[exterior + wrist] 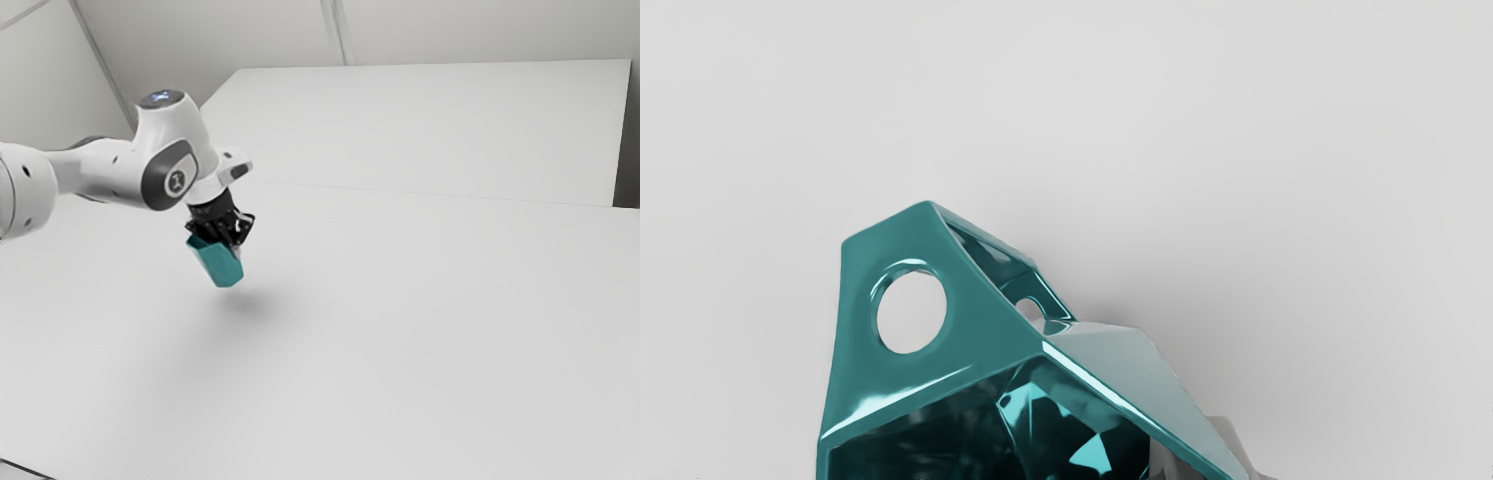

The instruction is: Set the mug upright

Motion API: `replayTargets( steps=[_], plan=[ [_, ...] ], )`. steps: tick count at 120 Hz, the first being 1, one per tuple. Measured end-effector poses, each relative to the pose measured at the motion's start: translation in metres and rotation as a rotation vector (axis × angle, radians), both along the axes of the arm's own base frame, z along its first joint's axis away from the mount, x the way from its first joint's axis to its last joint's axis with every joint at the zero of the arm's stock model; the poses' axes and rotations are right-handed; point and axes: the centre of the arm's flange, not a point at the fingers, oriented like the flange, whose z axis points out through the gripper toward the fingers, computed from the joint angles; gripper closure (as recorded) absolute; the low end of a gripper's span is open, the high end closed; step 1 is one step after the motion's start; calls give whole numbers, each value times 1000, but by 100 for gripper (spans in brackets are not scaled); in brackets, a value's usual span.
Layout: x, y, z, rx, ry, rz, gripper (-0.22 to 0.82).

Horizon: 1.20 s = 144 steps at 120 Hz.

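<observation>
At the exterior view's left, the white arm [115,170] reaches in over the pale table [420,340], with a dark line [28,469] crossing the near corner below it. Next comes the teal mug [220,266], up off the table and tilted, its mouth up toward the gripper [236,249] and its base slanting down toward the exterior view's right. The gripper, black and pointing down, is closed on the mug's wall. Beneath them a soft shadow [247,304] lies on the table, apart from the mug. Farther toward the exterior view's right, a broad pale panel [430,130] stands behind the table.

In the wrist view, the handle [856,300], angular and pierced by a round hole, juts from the mug on the side away from the fingers. The mouth faces the camera; one finger [1166,465] is inside the rim [1100,388], the other [1233,437] outside.
</observation>
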Motion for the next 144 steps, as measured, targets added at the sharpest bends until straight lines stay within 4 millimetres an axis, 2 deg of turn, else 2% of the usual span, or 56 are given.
replayTargets(
  steps=[30, 55, 69, 89, 102, 120, 137, 144],
  plan=[
    [7, 1, -38, -15, 21, 142, 79],
    [12, -5, -60, -25, 27, 213, 79],
    [13, -8, -66, -32, 26, 244, 79],
    [15, -15, -55, -40, 5, 264, 41],
    [15, -17, -38, -43, -16, 275, 25],
    [11, -24, -8, -45, -41, 278, 12],
    [5, -29, 14, -44, -50, 282, 6],
    [4, -35, 28, -46, -62, 275, 5]
  ],
)
